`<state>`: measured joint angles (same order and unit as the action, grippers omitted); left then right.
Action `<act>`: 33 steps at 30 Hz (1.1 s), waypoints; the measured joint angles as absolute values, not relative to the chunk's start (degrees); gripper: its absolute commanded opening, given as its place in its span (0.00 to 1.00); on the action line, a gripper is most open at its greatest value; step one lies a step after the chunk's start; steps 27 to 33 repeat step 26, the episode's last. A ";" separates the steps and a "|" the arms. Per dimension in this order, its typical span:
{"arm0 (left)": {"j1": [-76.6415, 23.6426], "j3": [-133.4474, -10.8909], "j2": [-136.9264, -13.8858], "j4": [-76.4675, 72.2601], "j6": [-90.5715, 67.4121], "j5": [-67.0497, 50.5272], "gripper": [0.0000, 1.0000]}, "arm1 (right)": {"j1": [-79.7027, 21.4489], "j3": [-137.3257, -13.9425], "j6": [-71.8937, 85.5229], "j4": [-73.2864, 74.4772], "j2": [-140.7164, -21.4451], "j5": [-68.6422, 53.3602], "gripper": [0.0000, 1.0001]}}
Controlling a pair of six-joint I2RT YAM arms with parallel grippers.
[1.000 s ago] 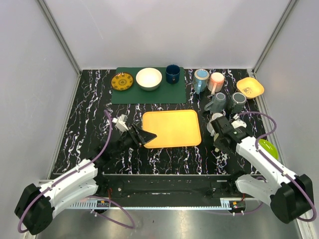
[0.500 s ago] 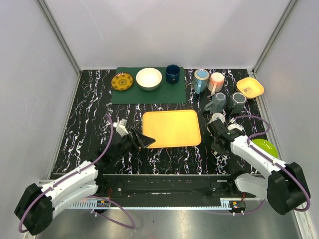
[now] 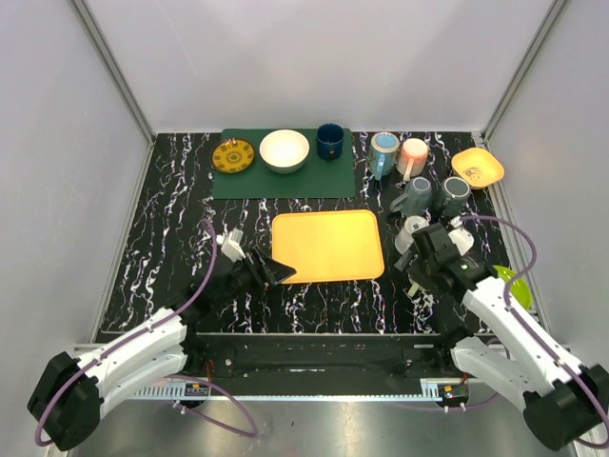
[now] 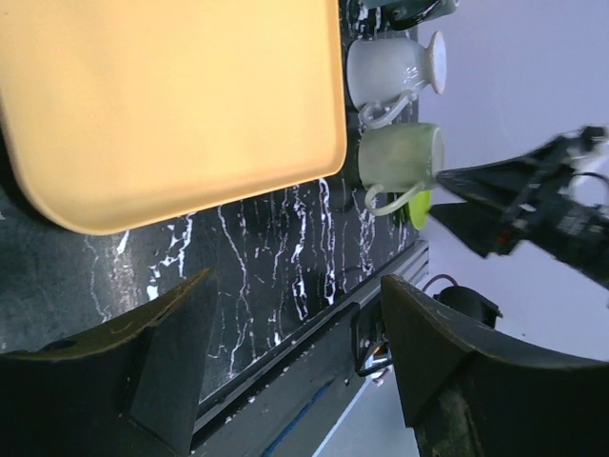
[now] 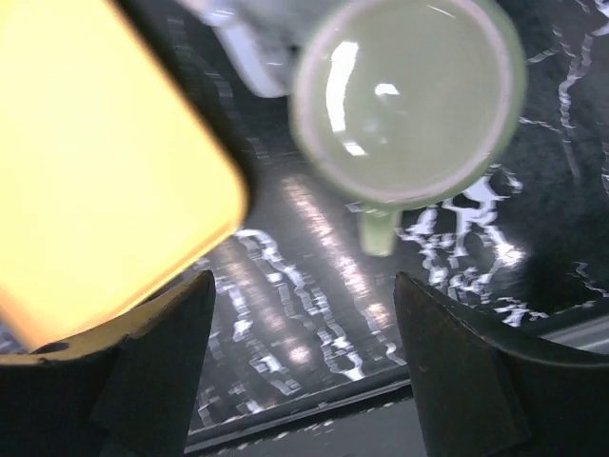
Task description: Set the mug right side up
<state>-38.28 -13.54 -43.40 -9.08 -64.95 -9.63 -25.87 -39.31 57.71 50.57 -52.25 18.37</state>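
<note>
Approach step, nothing grasped yet. Right gripper (image 5: 303, 286) hovering above green mug (image 5: 409, 95), jaws spread wide, empty. Mug toward tabletop's near-right corner, just beside orange tray (image 3: 328, 246), apparently base-up. Next: descend, line up on mug wall, pinch, lift, flip. Left gripper (image 4: 295, 281) also spread, holding nothing.

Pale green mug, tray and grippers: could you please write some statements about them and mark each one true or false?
1. The right gripper grips the pale green mug. False: its fingers are apart, with the mug outside them.
2. The pale green mug sits beside the orange tray, not on it. True.
3. The white bowl lies on the orange tray. False: it is on the green mat.
4. The left gripper is open and holds nothing. True.
</note>
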 measured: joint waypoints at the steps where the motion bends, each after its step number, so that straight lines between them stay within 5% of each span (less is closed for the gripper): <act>1: -38.28 -13.65 -43.18 -8.21 -64.23 -9.41 0.73 | -25.98 -40.97 57.47 51.40 -50.87 17.56 0.84; 10: -38.28 -23.16 -42.81 5.78 -53.82 -2.85 0.77 | -26.81 -58.02 47.22 47.48 -46.19 8.62 0.81; 16: -38.28 -30.74 -44.27 14.74 -48.60 4.14 0.78 | -29.71 -57.95 35.62 34.35 -49.30 6.26 0.82; 25: -38.28 -34.54 -49.23 26.00 -47.94 10.63 0.75 | -45.54 -55.24 19.90 11.75 -59.00 19.77 0.86; 33: -38.28 -34.61 -49.17 26.83 -48.05 11.11 0.76 | -45.98 -55.27 18.92 10.31 -59.72 20.23 0.87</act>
